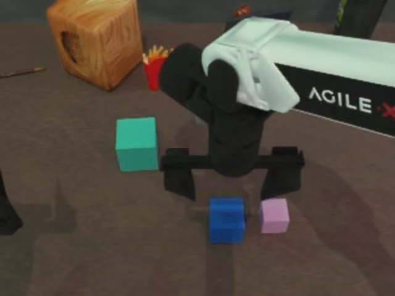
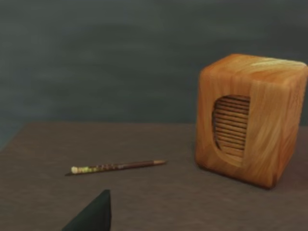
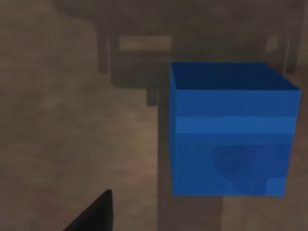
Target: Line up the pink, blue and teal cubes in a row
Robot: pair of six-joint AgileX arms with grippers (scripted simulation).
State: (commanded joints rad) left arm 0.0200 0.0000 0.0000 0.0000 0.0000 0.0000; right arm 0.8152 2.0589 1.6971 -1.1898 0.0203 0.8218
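The right end effector (image 1: 231, 179) hangs with fingers spread wide and empty. The blue cube (image 1: 226, 219) lies at its 6 o'clock on the worktop, with the pink cube (image 1: 274, 216) just beside it at 3 o'clock (the teal cube (image 1: 136, 143) stands apart at 10 o'clock). The left arm is parked.

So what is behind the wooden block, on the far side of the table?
Beside the wooden block a red carton of fries stands. Directly behind the block, nothing can be seen: it covers that spot.
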